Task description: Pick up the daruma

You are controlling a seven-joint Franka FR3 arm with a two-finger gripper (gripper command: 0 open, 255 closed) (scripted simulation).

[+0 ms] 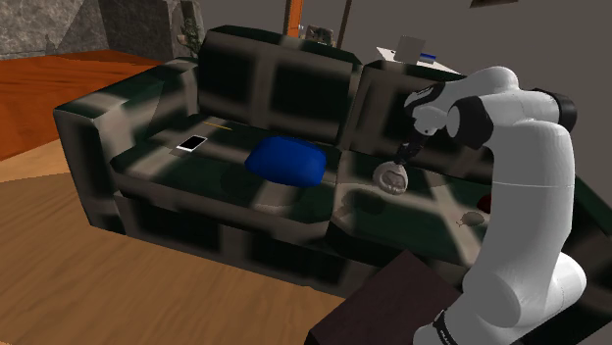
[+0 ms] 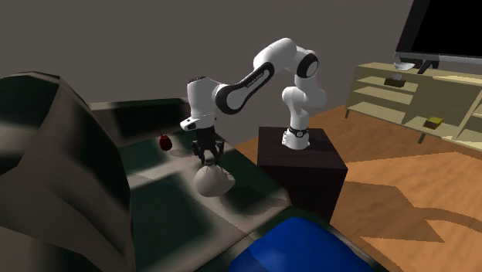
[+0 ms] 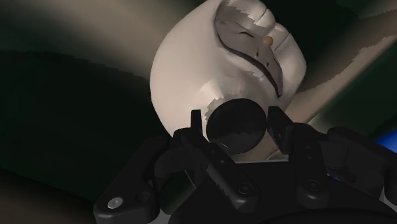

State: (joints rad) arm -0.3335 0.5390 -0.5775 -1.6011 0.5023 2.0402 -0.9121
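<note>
Wood floor all around, and on it a dark, patchy sofa (image 1: 157,167); that's your surface. The daruma (image 1: 392,180) sits on the seat cushion nearest the stand (image 1: 392,304). It's a pale, greyish-white round figure with a darker grey face. In the shoulder view it's at 3 o'clock from the blue cushion (image 1: 286,160), a little apart from it.

Your gripper (image 1: 400,162) is right on top of it. From the second exterior view you see the gripper (image 2: 210,161) pointing straight down, at 12 o'clock of the daruma (image 2: 212,182) and touching its top, with the figure resting on the seat. Now the wrist view: the gripper (image 3: 235,124) has a finger on each side of a dark round part of the daruma (image 3: 191,76), and both look pressed against it. So you're closed on the daruma, with the pale body and its face bulging out beyond the fingertips.

Elsewhere, a white phone (image 1: 192,144) lies flat on the far seat, at 10 o'clock from the blue cushion. In the second exterior view a small red object (image 2: 164,142) sits on the sofa at 10 o'clock from the daruma, near but apart. Across the room at 2 o'clock, a dark screen (image 2: 444,31) stands on a pale shelf unit (image 2: 417,96).
</note>
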